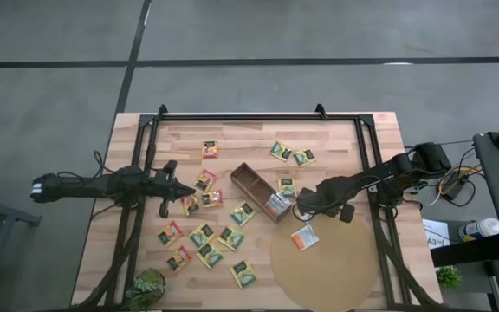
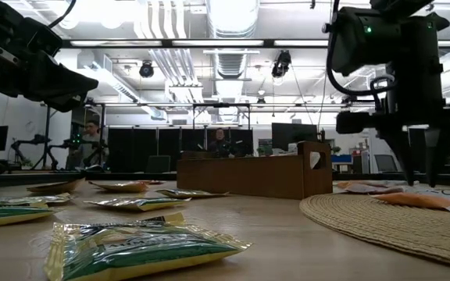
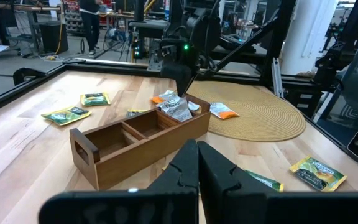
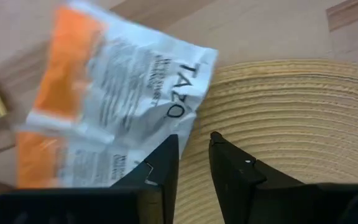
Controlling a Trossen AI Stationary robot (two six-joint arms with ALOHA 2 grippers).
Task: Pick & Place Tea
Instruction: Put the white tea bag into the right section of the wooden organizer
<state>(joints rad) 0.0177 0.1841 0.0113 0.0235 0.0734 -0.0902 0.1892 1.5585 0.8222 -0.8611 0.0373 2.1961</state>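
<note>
A white-and-orange tea sachet lies flat, partly on the round tan mat and partly on the wood. My right gripper points down just above the sachet's edge and the mat's rim, narrowly open, with nothing between its fingers. The brown wooden box lies beside it, with a few silvery sachets in its end compartment. Several green-yellow and orange-red sachets lie flat on the table to the box's left. My left gripper is shut and empty, level above the table's left part.
More sachets lie on the far side of the box. A small potted plant stands at the near left corner. Black frame rails run along the table's far edge and sides. Bare mat lies toward the near right.
</note>
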